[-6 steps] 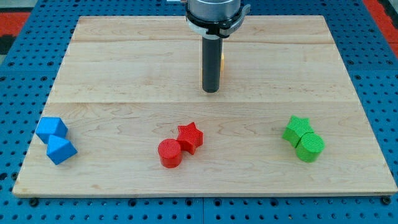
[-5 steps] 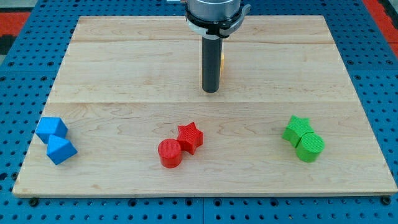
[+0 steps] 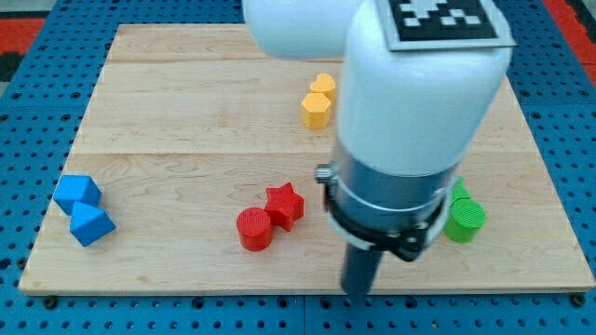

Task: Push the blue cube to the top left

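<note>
Two blue blocks sit at the view's lower left of the wooden board (image 3: 186,102): an upper blue cube (image 3: 76,193) touching a lower blue block (image 3: 91,224), triangular. My arm fills the view's right middle. Its dark rod comes down near the board's bottom edge, and my tip (image 3: 358,293) is at the view's bottom, right of centre. The tip is far to the right of both blue blocks, below and right of the red blocks.
A red cylinder (image 3: 253,229) touches a red star (image 3: 284,205) at bottom centre. Two yellow blocks (image 3: 318,102) stand near the top centre. A green block (image 3: 463,218) shows at the right, partly hidden by my arm.
My arm has swung from the top centre down to the bottom right of centre. The yellow blocks it hid now show. No block has moved.
</note>
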Controlling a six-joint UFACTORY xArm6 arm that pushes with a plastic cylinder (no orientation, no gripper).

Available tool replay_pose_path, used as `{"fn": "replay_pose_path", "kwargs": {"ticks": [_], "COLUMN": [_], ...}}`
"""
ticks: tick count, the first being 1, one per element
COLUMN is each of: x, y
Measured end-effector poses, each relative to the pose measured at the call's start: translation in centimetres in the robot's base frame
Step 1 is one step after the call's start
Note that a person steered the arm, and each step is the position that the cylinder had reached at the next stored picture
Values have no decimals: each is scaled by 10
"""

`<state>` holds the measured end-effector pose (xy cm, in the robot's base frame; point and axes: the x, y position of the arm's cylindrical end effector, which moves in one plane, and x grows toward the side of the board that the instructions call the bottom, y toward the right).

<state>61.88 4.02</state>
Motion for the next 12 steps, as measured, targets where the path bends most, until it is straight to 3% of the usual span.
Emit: {"fn": "replay_pose_path", "kwargs": {"ticks": [1,4,5,7,9,11,12], "x": [-1,-10,-10,-76,-103,-185,-180], "y": [-111,-327,-343,-342,-237,-212,-166]}}
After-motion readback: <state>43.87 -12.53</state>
